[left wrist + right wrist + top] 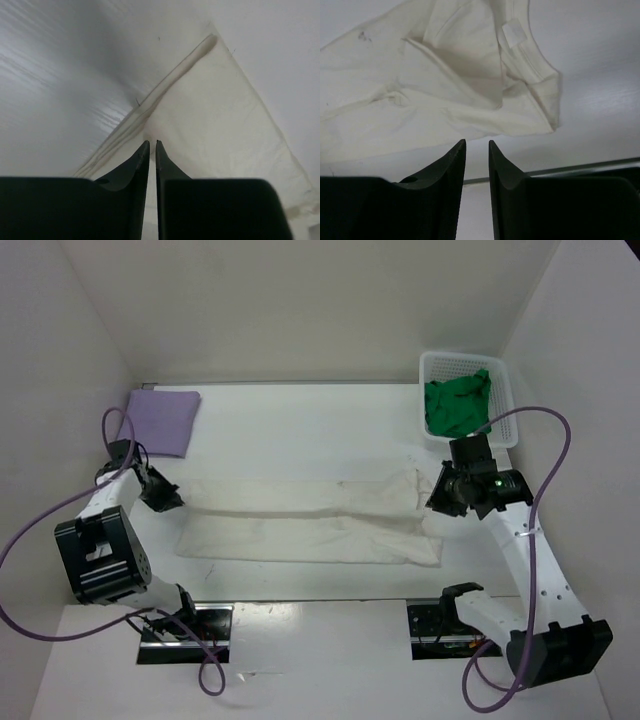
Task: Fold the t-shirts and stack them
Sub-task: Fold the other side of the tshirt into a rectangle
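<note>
**Step in hand:** lengthwise fold of the off-white t-shirt [310,520], which lies as a long band across the middle of the frame on the tabletop [300,425]. The fold is judged laid, with the cross fold not yet made.

**Left gripper** [160,492]: at the band's left end. Its fingers are barely parted and nothing is seen between them.

**Right gripper** [445,498]: at the collar end. Its fingers are apart and empty, and the cloth lies just ahead of them.

**Next move, as judged:** one end is to be gripped through all layers and carried over the other, then the shirt stacked.

**Other items:**
- The lavender t-shirt [162,420] lies folded at upper left.
- The green t-shirt [458,405] is bunched in the mesh basket [462,357] at upper right.

**Obstruction:** none is seen on the band. Loose collar folds may slip.
</note>
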You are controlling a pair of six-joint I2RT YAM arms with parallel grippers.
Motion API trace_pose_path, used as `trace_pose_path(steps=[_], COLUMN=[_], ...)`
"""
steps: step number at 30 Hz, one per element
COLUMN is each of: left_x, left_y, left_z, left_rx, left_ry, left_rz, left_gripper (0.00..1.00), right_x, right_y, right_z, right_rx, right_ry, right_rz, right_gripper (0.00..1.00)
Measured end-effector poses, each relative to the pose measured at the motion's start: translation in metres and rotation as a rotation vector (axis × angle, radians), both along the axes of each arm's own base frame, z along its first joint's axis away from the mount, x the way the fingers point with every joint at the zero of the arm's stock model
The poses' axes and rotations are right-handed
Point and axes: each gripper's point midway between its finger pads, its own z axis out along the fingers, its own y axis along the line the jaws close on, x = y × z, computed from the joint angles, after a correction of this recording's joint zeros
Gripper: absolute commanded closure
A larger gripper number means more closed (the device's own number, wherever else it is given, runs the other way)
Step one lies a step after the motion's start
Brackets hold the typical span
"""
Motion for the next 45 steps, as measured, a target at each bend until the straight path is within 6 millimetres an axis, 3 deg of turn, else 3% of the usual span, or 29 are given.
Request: trace_pose_path(steps=[1, 4, 7, 9, 11, 14, 15, 16, 20, 25, 31, 35, 40, 41, 45], left_x=[-0.001, -0.002, -0.001, 0.003, 0.011, 0.026, 0.030, 0.033, 0.037, 0.026, 0.025, 0.029, 0.030, 0.031, 0.031], left_y=[0.002, 0.009, 0.013, 0.011, 0.001, -0.034, -0.049, -0.062, -0.098, -0.105, -0.107, -0.110, -0.112, -0.112, -0.113], left_z=[0.001, 0.012, 0.032, 0.042, 0.048, 0.051, 0.051, 0.048, 0.022, -0.011, -0.018, -0.016, -0.016, -0.017, -0.018], left_rx=[-0.003, 0.006, 0.012, 0.008, 0.000, -0.016, -0.024, -0.032, -0.070, -0.095, -0.109, -0.116, -0.120, -0.123, -0.128], left_ry=[-0.003, -0.031, -0.090, -0.128, -0.163, -0.214, -0.221, -0.221, -0.162, -0.077, -0.067, -0.086, -0.090, -0.089, -0.086], left_rz=[0.009, 0.045, 0.085, 0.092, 0.070, -0.042, -0.088, -0.129, -0.238, -0.254, -0.259, -0.265, -0.267, -0.262, -0.256], left_gripper=[0.76, 0.80, 0.80, 0.80, 0.74, 0.74, 0.74, 0.74, 0.74, 0.74, 0.74, 0.74, 0.74, 0.74, 0.74], right_x=[-0.006, -0.020, -0.018, -0.009, 0.009, 0.038, 0.048, 0.056, 0.077, 0.096, 0.111, 0.117, 0.116, 0.114, 0.109], right_y=[0.000, -0.001, 0.001, 0.009, 0.022, 0.049, 0.061, 0.074, 0.108, 0.115, 0.112, 0.111, 0.116, 0.118, 0.125], right_z=[-0.002, -0.005, -0.007, -0.009, -0.013, -0.029, -0.038, -0.049, -0.097, -0.135, -0.141, -0.142, -0.145, -0.145, -0.146], right_rx=[-0.001, -0.002, 0.004, 0.030, 0.066, 0.096, 0.098, 0.100, 0.072, 0.003, -0.046, -0.066, -0.075, -0.075, -0.073], right_ry=[0.010, 0.037, 0.046, 0.045, 0.028, 0.023, 0.028, 0.039, 0.101, 0.132, 0.095, 0.078, 0.082, 0.082, 0.091], right_rz=[-0.003, -0.005, 0.000, 0.013, 0.037, 0.085, 0.107, 0.127, 0.174, 0.173, 0.156, 0.154, 0.174, 0.182, 0.211], right_gripper=[0.68, 0.68, 0.86, 1.00, 1.00, 0.99, 0.94, 0.76, 0.50, 0.46, 0.46, 0.64, 0.70, 0.78, 0.93])
